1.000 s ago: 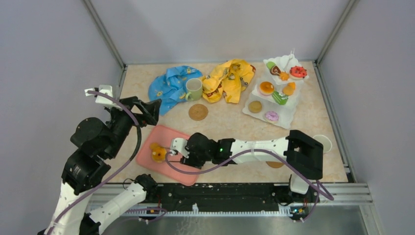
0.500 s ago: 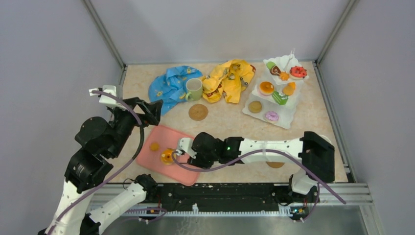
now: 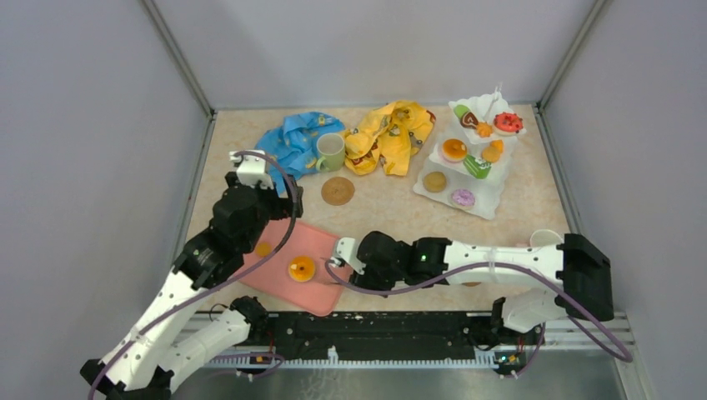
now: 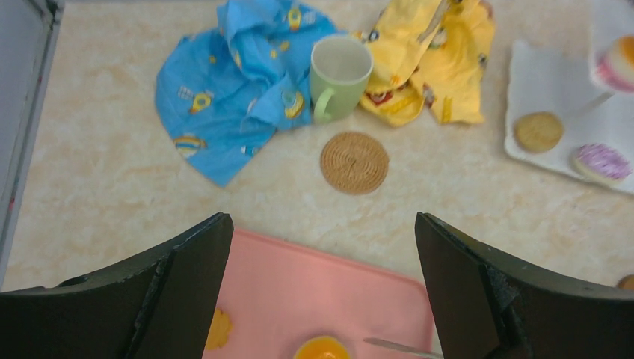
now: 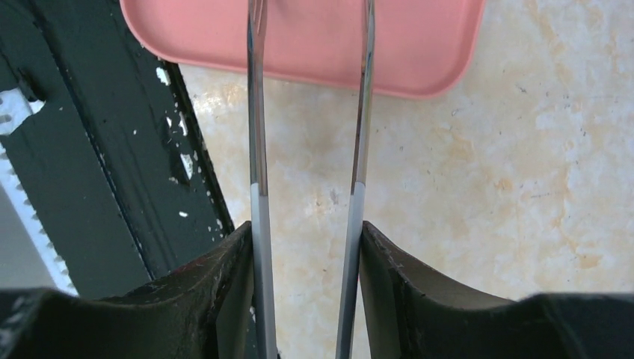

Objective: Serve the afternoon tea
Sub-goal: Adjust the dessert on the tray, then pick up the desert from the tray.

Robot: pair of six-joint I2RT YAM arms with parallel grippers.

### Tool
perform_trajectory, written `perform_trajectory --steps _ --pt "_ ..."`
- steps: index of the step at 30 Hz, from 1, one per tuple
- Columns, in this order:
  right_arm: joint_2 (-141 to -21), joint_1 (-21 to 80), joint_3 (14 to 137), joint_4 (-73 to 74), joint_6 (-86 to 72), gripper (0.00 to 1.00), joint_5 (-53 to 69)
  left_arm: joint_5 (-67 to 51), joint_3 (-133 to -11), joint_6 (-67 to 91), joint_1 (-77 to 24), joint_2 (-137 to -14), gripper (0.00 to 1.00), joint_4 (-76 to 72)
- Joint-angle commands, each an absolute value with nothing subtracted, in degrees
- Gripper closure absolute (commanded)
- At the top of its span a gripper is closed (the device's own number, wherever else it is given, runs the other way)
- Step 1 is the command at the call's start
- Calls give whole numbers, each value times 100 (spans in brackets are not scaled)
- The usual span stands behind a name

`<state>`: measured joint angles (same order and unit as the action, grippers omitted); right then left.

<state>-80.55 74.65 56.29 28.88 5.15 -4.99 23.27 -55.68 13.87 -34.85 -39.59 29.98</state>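
An orange round pastry point(image 3: 301, 268) point(image 4: 321, 348) lies on the pink tray point(image 3: 313, 242), with a small yellow piece point(image 3: 263, 248) point(image 4: 218, 329) to its left. My left gripper point(image 3: 283, 197) point(image 4: 320, 224) hangs open above the tray's far edge, holding nothing. My right gripper point(image 3: 346, 254) point(image 5: 306, 232) is shut on metal tongs point(image 5: 258, 149). Their spread tips point(image 4: 396, 345) end just right of the pastry. The white tiered stand point(image 3: 492, 200) at the right carries several pastries. A pale green mug point(image 3: 330, 152) point(image 4: 340, 75) stands behind a brown coaster point(image 3: 338, 190) point(image 4: 354, 162).
Blue cloth point(image 3: 288, 142) and yellow cloth point(image 3: 392, 133) lie crumpled at the back, touching the green mug. A white mug point(image 3: 546, 237) shows behind my right arm, a second coaster point(image 3: 471, 283) mostly hidden under it. The black base rail point(image 5: 90, 149) runs along the near edge.
The tongs dragged the orange pastry rightward across the tray and let it go, leaving a yellow piece behind. My right arm pulled back right. My left arm swung in over the tray.
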Motion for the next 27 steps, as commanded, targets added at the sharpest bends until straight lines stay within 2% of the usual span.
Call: perform_trajectory --steps 1,9,14,27 --pt "-7570 7542 5608 2610 466 52 -401 2578 -5270 1685 -3437 -4068 1 2522" --pt "-8152 7547 5918 2464 592 51 -470 1687 -5580 1749 -2782 -4613 1 2966" --pt "-8550 7534 6147 2513 673 48 -589 1168 -5376 1765 -2225 -4686 1 3008" --pt "-9125 7371 6600 2094 875 48 -403 750 -4764 1644 -1731 -4546 1 2747"
